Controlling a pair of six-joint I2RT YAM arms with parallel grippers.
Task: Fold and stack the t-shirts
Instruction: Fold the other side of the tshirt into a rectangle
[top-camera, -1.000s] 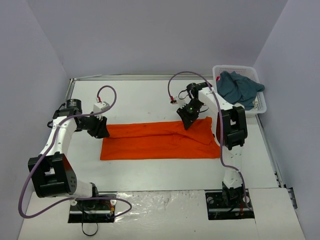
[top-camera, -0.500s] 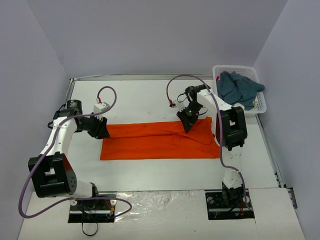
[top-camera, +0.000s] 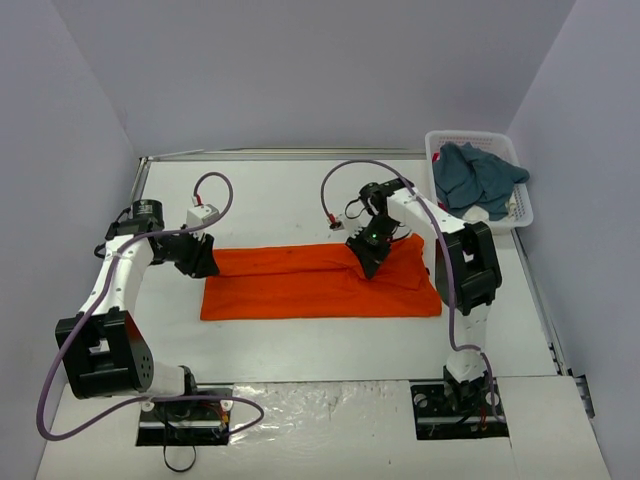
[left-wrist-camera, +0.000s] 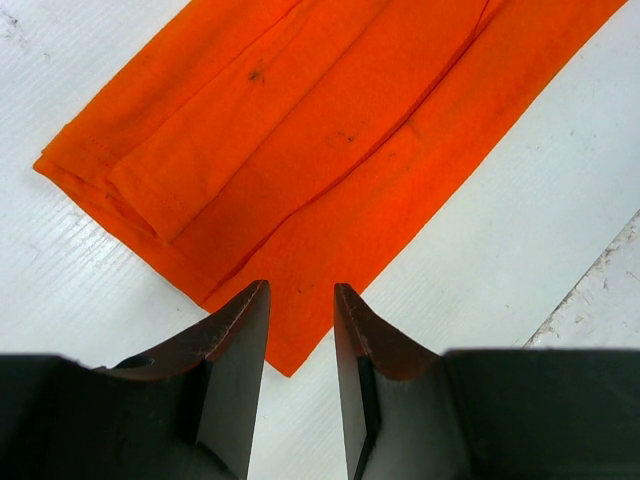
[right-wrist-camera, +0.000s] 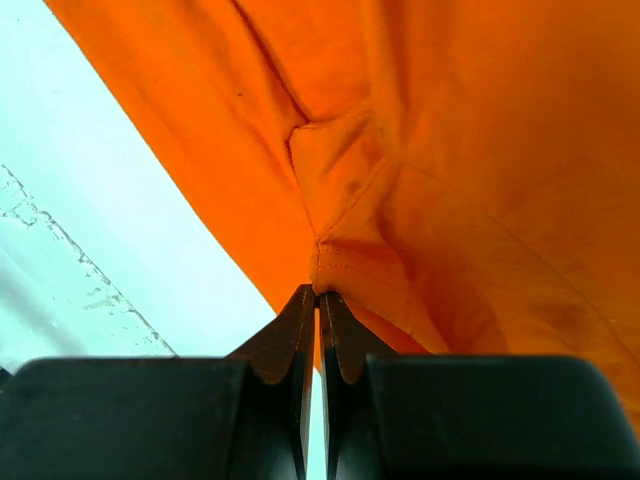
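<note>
The orange t-shirt lies on the white table as a long strip folded lengthwise. My right gripper is over its right half, shut on a pinched, stitched fold of the cloth that rises to the fingertips. At the shirt's left end, my left gripper is low over the table. In the left wrist view its jaws stand apart with nothing between them, just above the near corner of the orange t-shirt. The teal-blue t-shirt lies crumpled in the basket.
A white lattice basket stands at the back right corner. Purple cables loop above both arms. Grey walls close in the table on three sides, and the arm bases sit at the near edge.
My right gripper has shut on the orange cloth and moved nearer, pulling a fold with it. My left arm has stayed still.
</note>
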